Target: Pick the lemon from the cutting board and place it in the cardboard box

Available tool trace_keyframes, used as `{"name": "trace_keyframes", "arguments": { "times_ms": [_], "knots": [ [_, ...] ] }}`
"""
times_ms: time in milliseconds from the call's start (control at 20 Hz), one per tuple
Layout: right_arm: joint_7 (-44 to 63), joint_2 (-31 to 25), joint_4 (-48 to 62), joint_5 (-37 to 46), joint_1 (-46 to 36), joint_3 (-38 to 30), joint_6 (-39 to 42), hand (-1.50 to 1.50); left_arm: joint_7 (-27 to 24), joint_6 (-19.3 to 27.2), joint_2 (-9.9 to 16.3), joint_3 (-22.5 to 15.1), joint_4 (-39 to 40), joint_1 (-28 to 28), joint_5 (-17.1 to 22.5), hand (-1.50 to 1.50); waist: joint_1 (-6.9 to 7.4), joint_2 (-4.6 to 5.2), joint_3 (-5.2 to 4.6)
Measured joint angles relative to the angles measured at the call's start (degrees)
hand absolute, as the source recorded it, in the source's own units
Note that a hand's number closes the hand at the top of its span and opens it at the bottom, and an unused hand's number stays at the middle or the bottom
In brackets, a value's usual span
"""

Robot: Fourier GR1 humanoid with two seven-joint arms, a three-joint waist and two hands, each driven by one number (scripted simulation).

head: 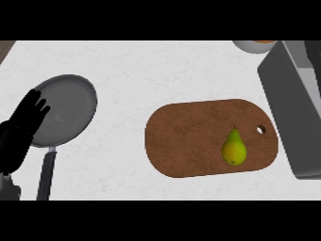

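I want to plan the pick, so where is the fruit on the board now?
In the head view, the yellow-green fruit lies on the right part of the brown board, just below its small hole, close to the grey box at the right.

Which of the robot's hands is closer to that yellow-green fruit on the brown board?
Only the left hand shows, far to the left of the fruit, beside a pan. The right hand is out of view.

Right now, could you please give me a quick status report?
Left hand open, resting over the pan. Right hand not in view. Pear-shaped fruit untouched on cutting board.
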Motion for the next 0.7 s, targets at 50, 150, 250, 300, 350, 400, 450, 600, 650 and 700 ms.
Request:
{"name": "trace_keyframes", "arguments": {
  "times_ms": [50,150,250,300,350,400,450,600,650,700],
  "knots": [
    [-0.4,-0.8,-0.4,-0.1,0.9,-0.2,0.2,1.5,-0.6,0.0,-0.2,-0.2,0.2,0.3,-0.4,0.0,-0.06,-0.01,-0.01],
    [-1.8,-2.4,-0.7,-0.4,2.6,-0.8,0.8,1.5,-0.3,0.0,-0.4,-0.3,-0.8,1.0,-0.3,0.0,-0.05,-0.02,0.0],
    [-4.0,-4.2,0.5,-0.9,3.7,-1.8,0.3,1.5,0.3,-0.3,0.1,0.2,-1.0,0.8,0.2,0.0,0.04,0.03,0.02],
    [-5.3,-5.1,0.5,-1.4,4.6,-2.4,-0.3,1.5,0.2,-0.9,0.5,0.6,-1.0,1.0,0.5,0.0,0.04,0.04,0.02],
    [-6.7,-5.9,2.0,-1.5,4.8,-3.0,-1.7,1.5,0.2,-0.7,0.1,0.3,-1.0,1.0,0.2,0.0,0.17,0.1,0.02],
    [-7.8,-6.5,2.5,-1.7,5.1,-3.3,-2.0,1.5,-0.3,-0.5,-0.3,0.0,-0.9,1.2,-0.2,0.0,0.18,0.12,0.03],
    [-8.8,-6.9,2.7,-2.0,6.3,-3.7,-3.0,1.5,-0.3,-0.6,-0.3,0.1,-1.1,1.4,-0.1,0.0,0.17,0.11,0.02],
    [-12.2,-7.9,5.7,-2.7,7.7,-5.0,-6.3,1.5,0.1,-0.9,0.2,0.5,-0.7,0.7,0.1,0.0,0.29,0.17,0.02],
    [-13.1,-8.2,6.8,-2.9,7.9,-5.5,-7.5,1.5,-0.1,-0.8,-0.1,0.2,-1.5,1.4,-0.1,0.0,0.39,0.19,0.04],
    [-14.3,-8.6,7.6,-3.3,8.5,-6.0,-8.5,1.5,0.0,-1.0,0.0,0.3,-1.5,1.4,0.0,0.0,0.4,0.19,0.03]
  ]
}}
